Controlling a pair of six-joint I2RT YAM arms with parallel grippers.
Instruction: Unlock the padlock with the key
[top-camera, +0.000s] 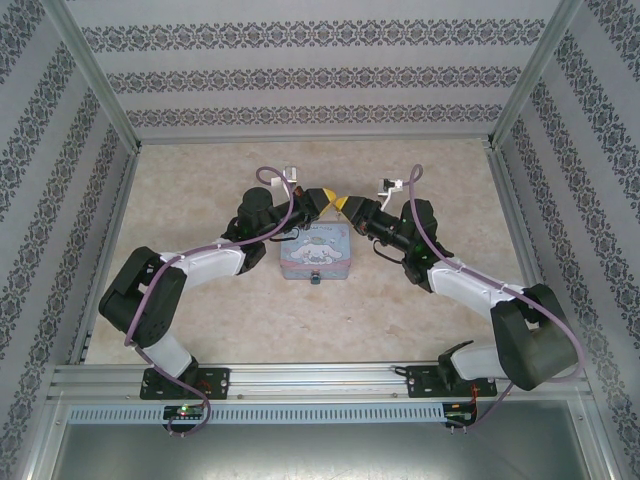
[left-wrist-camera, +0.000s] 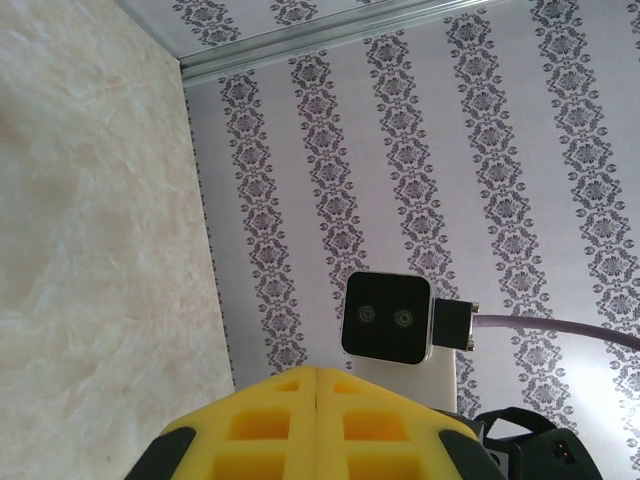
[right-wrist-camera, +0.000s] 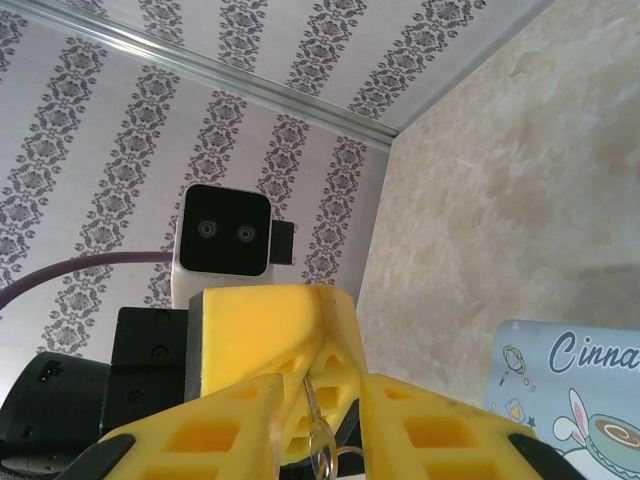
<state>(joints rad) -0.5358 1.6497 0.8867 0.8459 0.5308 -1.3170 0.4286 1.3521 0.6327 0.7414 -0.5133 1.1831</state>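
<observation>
Left jaws pressed shut, right jaws apart around one silvery loop (right-wrist-camera: 320, 440); one padlock (top-camera: 315, 279) beside one tin (top-camera: 315, 250).

Pale grey walls (top-camera: 300, 80) carry dark damask stripes. The table (top-camera: 400, 320) is marbled cream. The tin (top-camera: 316, 251) is pale blue with a white cartoon dog. Yellow pads tip the left gripper (top-camera: 322, 196) and right gripper (top-camera: 345, 204). The cables (right-wrist-camera: 60, 273) are purple.

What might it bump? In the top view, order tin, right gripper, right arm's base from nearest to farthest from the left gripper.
1. right gripper, right beside it.
2. tin, just toward the bases.
3. right arm's base, near edge.
</observation>
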